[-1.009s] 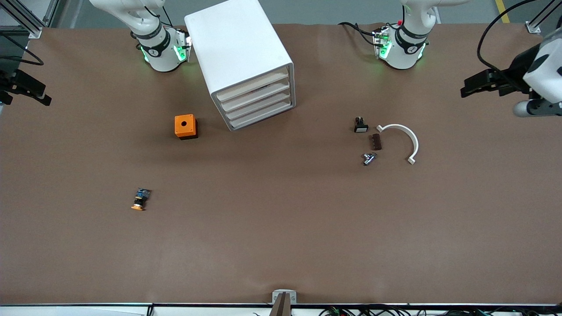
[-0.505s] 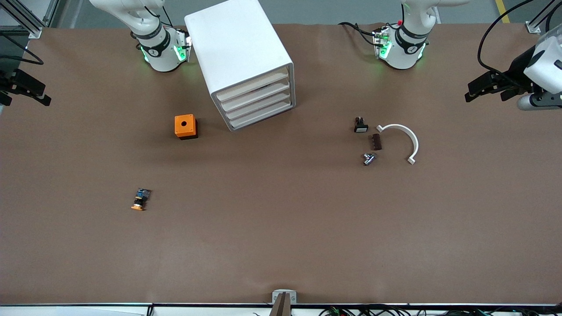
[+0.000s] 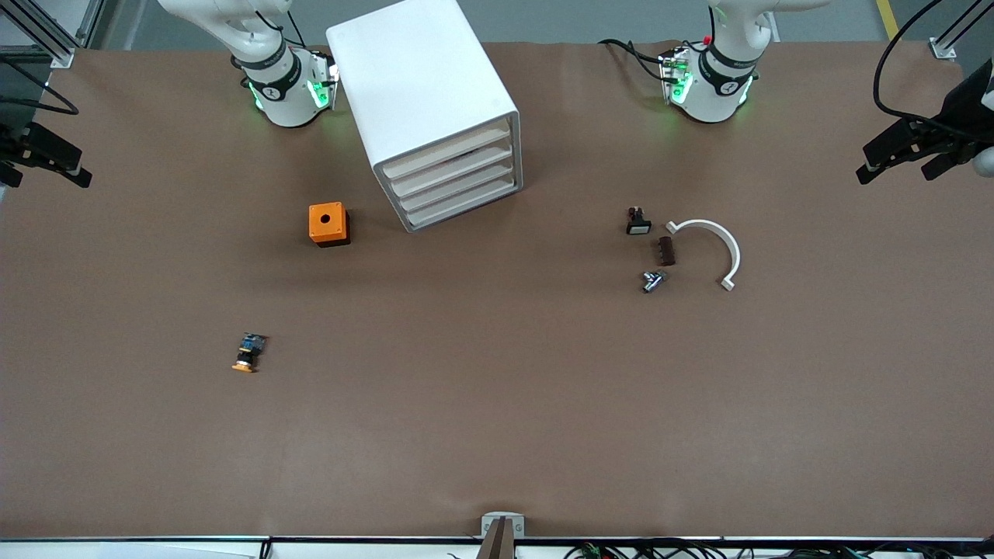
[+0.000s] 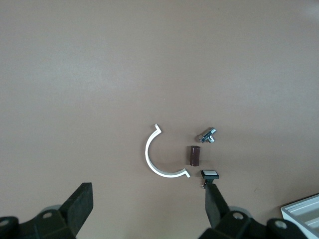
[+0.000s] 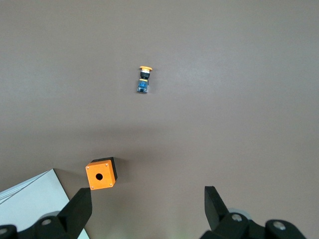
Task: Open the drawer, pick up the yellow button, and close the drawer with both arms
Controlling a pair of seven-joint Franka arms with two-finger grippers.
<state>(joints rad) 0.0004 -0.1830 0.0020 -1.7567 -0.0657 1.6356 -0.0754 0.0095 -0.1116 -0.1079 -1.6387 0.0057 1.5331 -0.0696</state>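
Drawer (image 3: 458, 180) closed, button (image 3: 248, 353) out on counter (image 3: 497, 404) toward right arm's end; left gripper (image 3: 901, 155) and right gripper (image 3: 46, 164), both spread empty, parked over counter ends—task looks done.

Left gripper (image 3: 903, 159) keeps sliding toward the right edge of the front view, fingers spread, its white wrist now almost out of frame.

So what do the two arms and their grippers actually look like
Both arms are glossy white with black joint bands and green lights glowing at their bases. The left gripper and right gripper are black, with two blocky fingers each. Black cables trail from both.
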